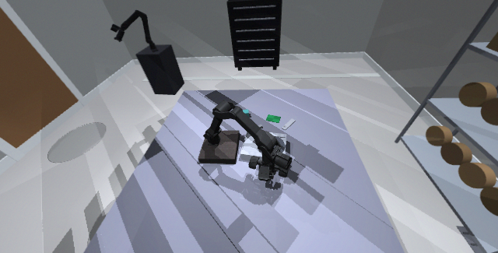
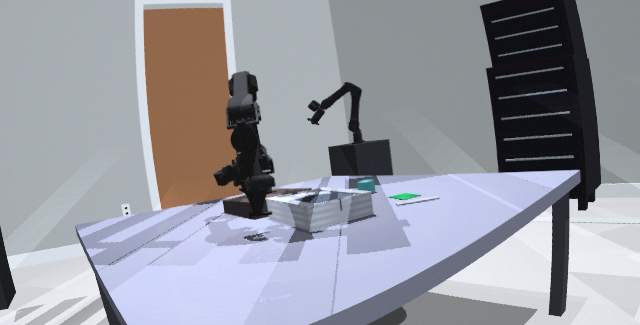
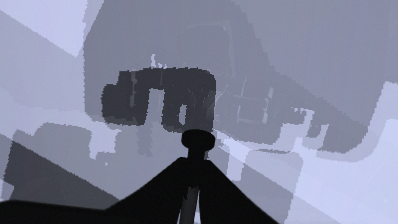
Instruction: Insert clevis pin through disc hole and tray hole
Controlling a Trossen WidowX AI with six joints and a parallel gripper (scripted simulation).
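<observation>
The gripper [image 1: 273, 185] [image 2: 258, 215] [image 3: 193, 166] has its jaws closed on the pin [image 3: 198, 140], beside the tray [image 1: 246, 152] [image 2: 320, 215], away from the table's [image 1: 311, 214] [image 2: 225, 275] edges.

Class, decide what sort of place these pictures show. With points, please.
Probably a robotics lab or workshop: an arm on a table [image 1: 311, 214] [image 2: 320, 270], a second arm on a dark pedestal [image 1: 161, 70] [image 2: 375, 160], and shelving [image 1: 418, 117].
</observation>
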